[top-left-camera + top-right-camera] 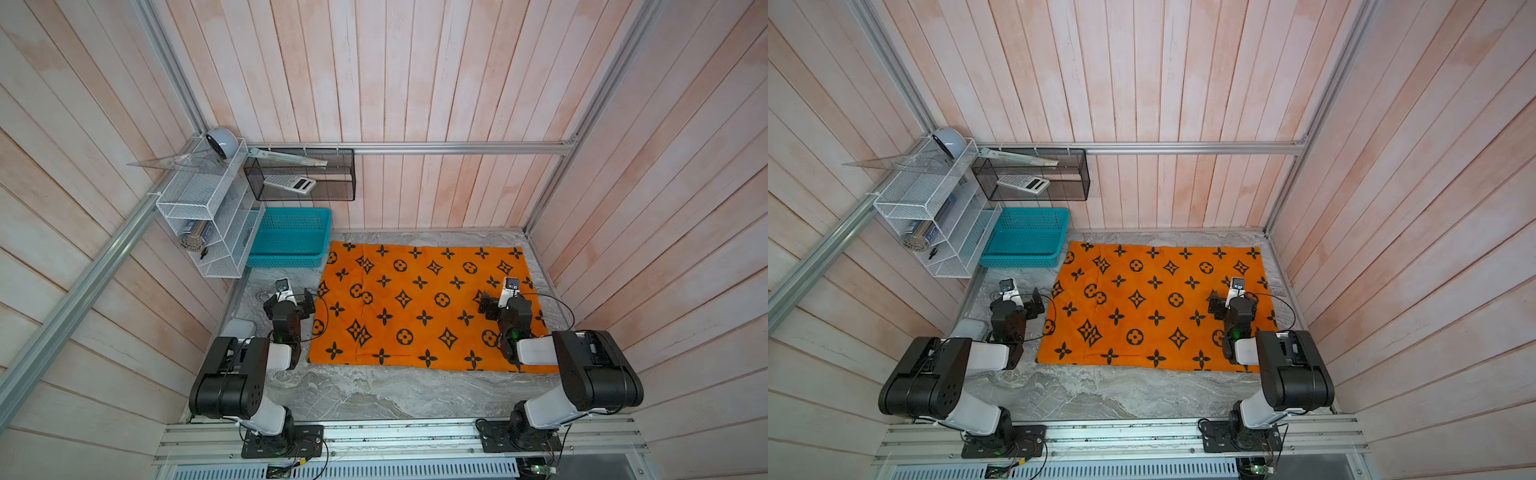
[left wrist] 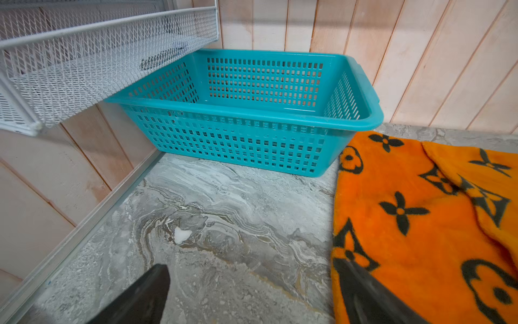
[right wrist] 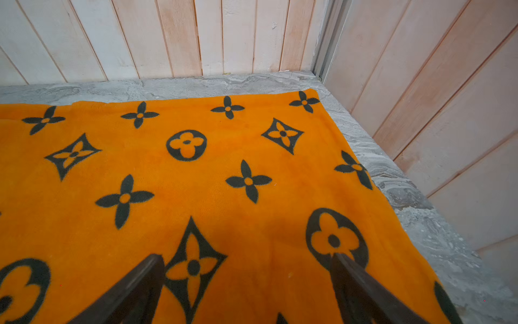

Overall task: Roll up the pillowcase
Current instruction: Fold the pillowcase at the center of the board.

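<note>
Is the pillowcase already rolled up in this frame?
No, in a top view the pillowcase lies spread out as a full rectangle on the table, with no rolled part.

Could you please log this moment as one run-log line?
phase: pre-roll | pillowcase: spread out, unrolled | left claw: open, at its left edge | right claw: open, over its right side | held: nothing

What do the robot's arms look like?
The left arm and right arm match: chunky black joints, smooth white sections, and thin black cables looping beside each wrist; a tiny green light shows on the right arm. Each carries a small white camera. The left tool and right tool have dark, pointed fingers.
</note>
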`<state>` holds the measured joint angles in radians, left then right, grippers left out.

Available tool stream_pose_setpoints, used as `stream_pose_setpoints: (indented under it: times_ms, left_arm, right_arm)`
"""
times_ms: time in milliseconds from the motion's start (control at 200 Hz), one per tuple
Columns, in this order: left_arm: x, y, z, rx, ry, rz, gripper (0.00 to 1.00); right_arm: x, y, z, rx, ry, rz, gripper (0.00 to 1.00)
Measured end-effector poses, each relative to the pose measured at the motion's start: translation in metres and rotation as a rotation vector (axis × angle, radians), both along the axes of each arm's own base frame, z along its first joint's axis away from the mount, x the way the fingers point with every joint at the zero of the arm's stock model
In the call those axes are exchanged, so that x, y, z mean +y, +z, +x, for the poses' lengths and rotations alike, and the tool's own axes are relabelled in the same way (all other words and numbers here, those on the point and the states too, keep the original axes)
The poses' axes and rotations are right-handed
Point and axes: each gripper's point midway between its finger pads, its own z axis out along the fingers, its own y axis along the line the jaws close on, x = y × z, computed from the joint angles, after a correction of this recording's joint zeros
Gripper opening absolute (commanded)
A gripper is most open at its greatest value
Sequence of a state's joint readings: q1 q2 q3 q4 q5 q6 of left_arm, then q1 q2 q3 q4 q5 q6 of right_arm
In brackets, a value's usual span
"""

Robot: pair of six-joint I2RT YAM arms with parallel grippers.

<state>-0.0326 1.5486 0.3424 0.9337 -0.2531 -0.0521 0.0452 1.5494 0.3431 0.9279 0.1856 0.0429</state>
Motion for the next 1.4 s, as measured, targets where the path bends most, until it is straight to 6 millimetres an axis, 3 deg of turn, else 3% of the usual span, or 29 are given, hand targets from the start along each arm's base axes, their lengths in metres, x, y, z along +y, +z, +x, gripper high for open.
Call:
stream_pose_setpoints:
  times_ms: [795,1095,1195,1320,1400]
  left_arm:
    - [-0.002,0.000,0.000,0.000,-0.012,-0.004,1.00]
    - [0.010,0.008,-0.001,-0.008,0.061,0.002,1.00]
    - [0.007,0.036,-0.010,-0.047,0.089,0.029,1.00]
    - [-0.025,0.117,-0.028,-0.202,0.042,0.073,1.00]
    - [-0.016,0.171,-0.046,-0.327,0.135,-0.030,1.00]
  right_arm:
    - [0.000,0.000,0.000,0.000,0.000,0.000,0.98]
    - [-0.008,0.008,0.002,0.020,-0.069,-0.023,0.98]
    - [-0.012,0.050,0.011,0.001,-0.117,-0.027,0.98]
    - [-0.018,0.135,0.021,-0.078,-0.194,0.116,0.98]
    - [-0.034,0.172,0.020,-0.128,-0.222,0.245,0.98]
